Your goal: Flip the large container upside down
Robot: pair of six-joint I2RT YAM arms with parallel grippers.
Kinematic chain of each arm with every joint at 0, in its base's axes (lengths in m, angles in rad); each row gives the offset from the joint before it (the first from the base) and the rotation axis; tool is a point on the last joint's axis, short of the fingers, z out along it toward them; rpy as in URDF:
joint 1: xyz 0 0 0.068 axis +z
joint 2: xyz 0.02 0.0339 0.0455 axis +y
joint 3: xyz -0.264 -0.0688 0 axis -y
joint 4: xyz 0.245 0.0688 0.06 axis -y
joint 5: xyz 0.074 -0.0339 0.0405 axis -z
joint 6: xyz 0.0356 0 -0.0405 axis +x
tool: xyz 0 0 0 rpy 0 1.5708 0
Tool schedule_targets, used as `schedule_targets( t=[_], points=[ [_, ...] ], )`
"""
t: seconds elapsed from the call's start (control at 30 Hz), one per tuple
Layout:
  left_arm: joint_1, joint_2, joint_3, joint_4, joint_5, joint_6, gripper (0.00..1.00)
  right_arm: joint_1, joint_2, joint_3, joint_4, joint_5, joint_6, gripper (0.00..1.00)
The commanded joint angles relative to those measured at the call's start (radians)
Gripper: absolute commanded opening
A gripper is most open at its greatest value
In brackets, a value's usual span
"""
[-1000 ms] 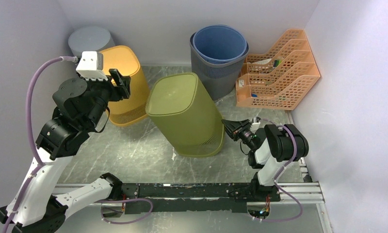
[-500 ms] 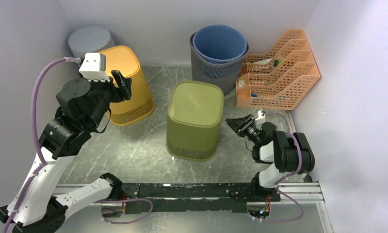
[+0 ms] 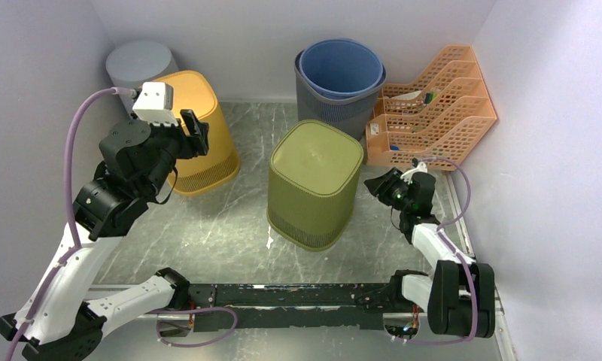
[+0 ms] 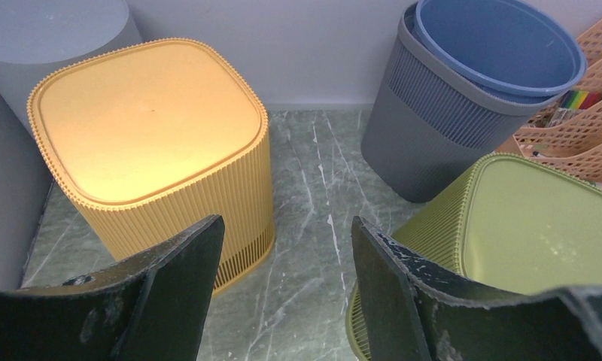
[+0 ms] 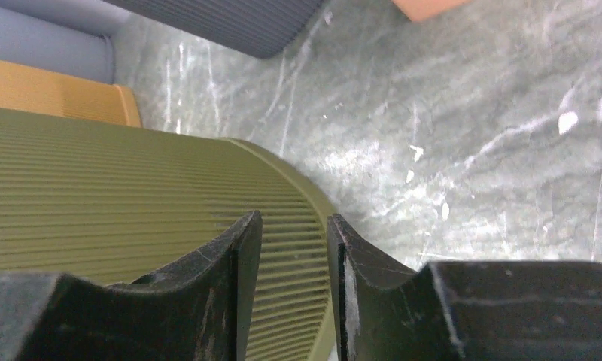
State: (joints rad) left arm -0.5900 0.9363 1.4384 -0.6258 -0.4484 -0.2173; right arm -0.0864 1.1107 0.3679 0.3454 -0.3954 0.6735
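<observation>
A ribbed green bin (image 3: 313, 184) stands at the centre of the grey marbled counter (image 3: 223, 218), its closed base facing up and its open rim down, so the flip looks done. The right end effector (image 3: 377, 186) sits just beside the bin's right wall at centre right, fingers parted by a narrow gap and holding nothing. The left end effector (image 3: 191, 131) hangs wide open and empty at upper left, over an upturned orange bin (image 3: 208, 162). To finish cleanly, the right arm should probably pull straight out toward the right edge without brushing the ribbed wall and nudging the bin, while the left arm stays high and clear.
</observation>
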Motion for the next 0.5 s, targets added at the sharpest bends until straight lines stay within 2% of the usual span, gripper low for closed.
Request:
schedule_targets(
  t=[0.0,0.17,0.27,0.47],
  points=[
    [0.002,0.014,0.033,0.014,0.032,-0.002,0.74,0.032,0.026,0.007,-0.066,0.031,-0.04,0.36],
    [0.002,0.047,0.065,0.023,0.097,0.002,0.75,0.159,0.12,0.086,-0.02,0.139,-0.053,0.35],
    [0.002,0.055,0.064,0.037,0.137,0.011,0.75,0.275,0.185,0.165,-0.034,0.249,-0.076,0.34],
    [0.003,0.064,0.089,0.014,0.163,0.025,0.76,0.548,0.319,0.298,-0.036,0.366,-0.045,0.34]
  ],
)
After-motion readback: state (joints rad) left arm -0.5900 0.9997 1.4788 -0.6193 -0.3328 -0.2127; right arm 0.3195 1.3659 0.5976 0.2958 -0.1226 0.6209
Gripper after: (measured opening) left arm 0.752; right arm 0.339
